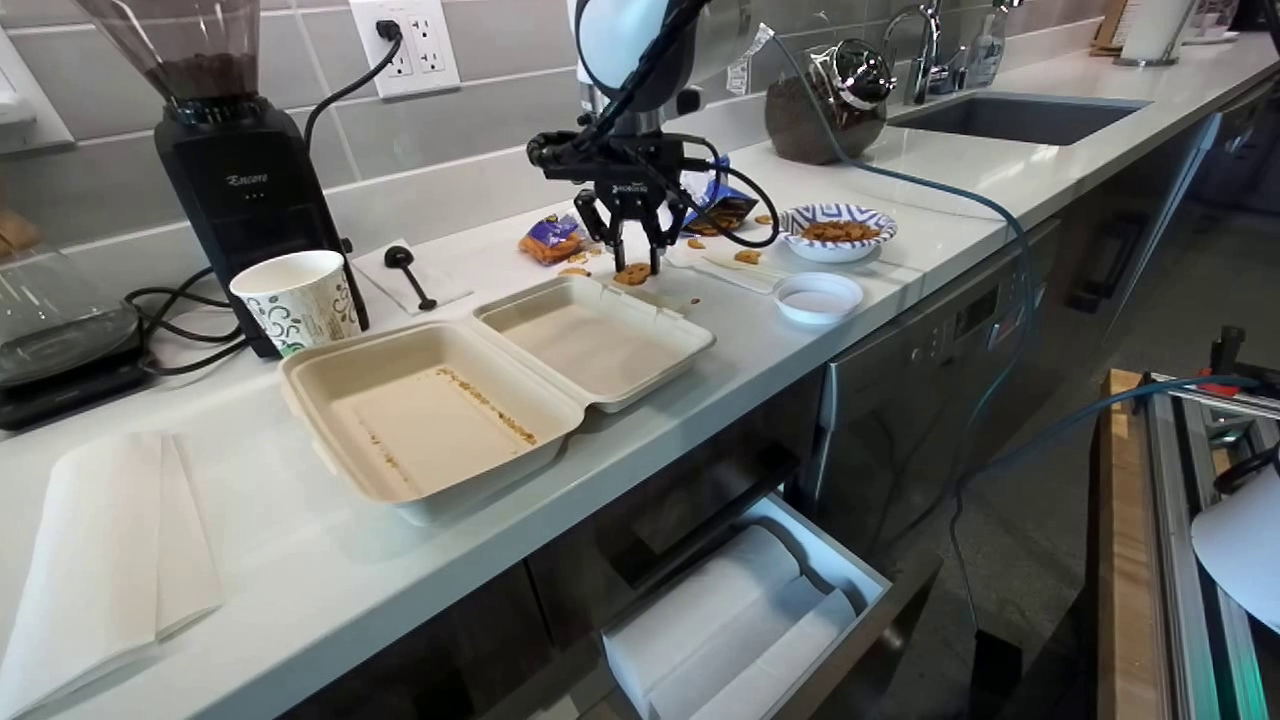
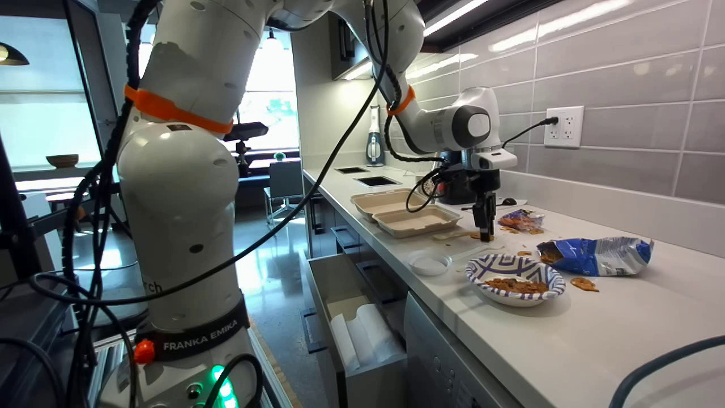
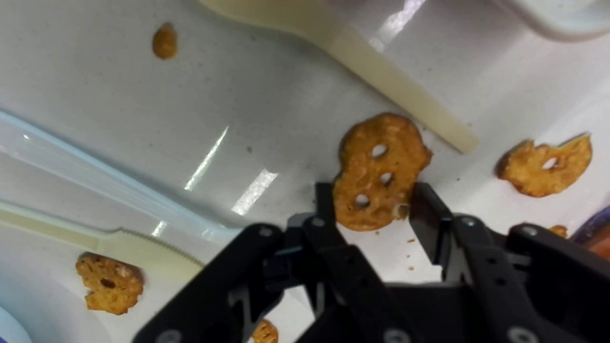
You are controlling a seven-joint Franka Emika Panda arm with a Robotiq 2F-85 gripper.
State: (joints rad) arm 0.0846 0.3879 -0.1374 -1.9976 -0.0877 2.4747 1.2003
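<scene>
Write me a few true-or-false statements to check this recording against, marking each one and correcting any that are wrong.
1. A pretzel crisp lies between the fingers. True.

2. The takeout container is closed. False: the takeout container lies open, both halves facing up.

3. The patterned bowl holds brown pieces. True.

4. Every drawer in view is pushed shut. False: one drawer stands pulled out.

5. The paper cup stands upright close by the black coffee grinder. True.

6. The blue snack bag stands upright. False: the blue snack bag lies on its side.
</scene>
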